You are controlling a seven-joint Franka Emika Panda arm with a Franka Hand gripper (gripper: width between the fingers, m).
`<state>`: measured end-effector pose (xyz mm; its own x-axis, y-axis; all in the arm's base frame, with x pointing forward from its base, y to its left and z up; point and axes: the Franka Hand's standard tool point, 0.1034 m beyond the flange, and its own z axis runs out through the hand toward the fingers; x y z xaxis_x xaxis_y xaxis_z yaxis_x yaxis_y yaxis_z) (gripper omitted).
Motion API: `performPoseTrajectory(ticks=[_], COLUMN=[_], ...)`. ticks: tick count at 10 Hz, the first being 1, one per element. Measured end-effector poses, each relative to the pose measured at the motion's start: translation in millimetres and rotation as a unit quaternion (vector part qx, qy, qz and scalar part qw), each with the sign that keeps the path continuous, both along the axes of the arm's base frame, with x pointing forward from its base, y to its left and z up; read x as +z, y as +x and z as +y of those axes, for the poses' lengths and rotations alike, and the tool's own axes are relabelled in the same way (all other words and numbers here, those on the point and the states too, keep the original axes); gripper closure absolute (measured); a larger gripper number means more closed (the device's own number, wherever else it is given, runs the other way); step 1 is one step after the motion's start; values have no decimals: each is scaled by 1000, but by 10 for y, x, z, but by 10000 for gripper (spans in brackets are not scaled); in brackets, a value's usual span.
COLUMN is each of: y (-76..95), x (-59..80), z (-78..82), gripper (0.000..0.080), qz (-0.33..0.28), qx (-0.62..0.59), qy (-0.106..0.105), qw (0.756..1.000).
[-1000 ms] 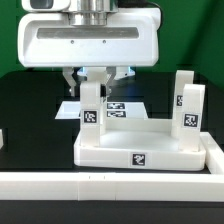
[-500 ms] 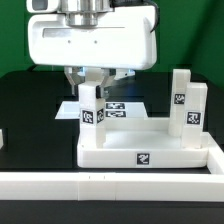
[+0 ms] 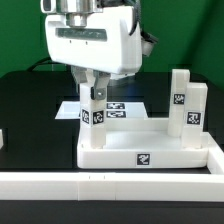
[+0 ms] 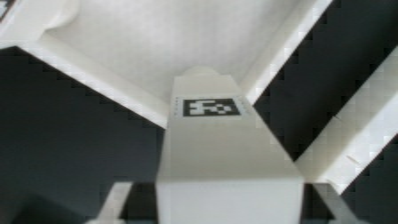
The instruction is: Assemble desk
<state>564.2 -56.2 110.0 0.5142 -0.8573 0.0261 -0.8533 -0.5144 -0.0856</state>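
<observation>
The white desk slab (image 3: 150,140) lies on the black table with block legs standing on it. Two legs (image 3: 190,112) stand at the exterior view's right. A third leg (image 3: 92,112) with a tag stands at the slab's left corner. My gripper (image 3: 92,90) reaches down over this leg, one finger on each side of its top. In the wrist view the tagged leg (image 4: 217,140) fills the space between my fingers (image 4: 125,205). The gripper (image 4: 222,205) is closed on it. The slab's rim (image 4: 107,45) shows beyond. A fourth leg is not in view.
The marker board (image 3: 125,108) lies flat behind the slab. A long white rail (image 3: 110,185) runs along the front edge of the table. A small white part (image 3: 2,140) shows at the exterior view's left edge.
The hand has turned about its vertical axis. The leg under it has turned with it, two tagged faces now showing at an angle.
</observation>
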Motion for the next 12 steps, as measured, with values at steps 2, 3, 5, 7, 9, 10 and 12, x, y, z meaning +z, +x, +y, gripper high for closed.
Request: performPoseTrajectory(ticks=[2,3,5,7,9,10,12], y=[0,2,11,3,2,2,3], x=[-2,-3,-3,-22,-30,-31,-39], z=[1,6,47,40,54,58,113], gripper=[429,429,294,155,151,151,150], qz=[0,-1,-3,-4,-4,-4,-5], qx=[2,16,76,179,294,341,412], qy=[0,-2,-8,-17,-29,-34,-38], qw=[1000,1000,997,984,955,939,910])
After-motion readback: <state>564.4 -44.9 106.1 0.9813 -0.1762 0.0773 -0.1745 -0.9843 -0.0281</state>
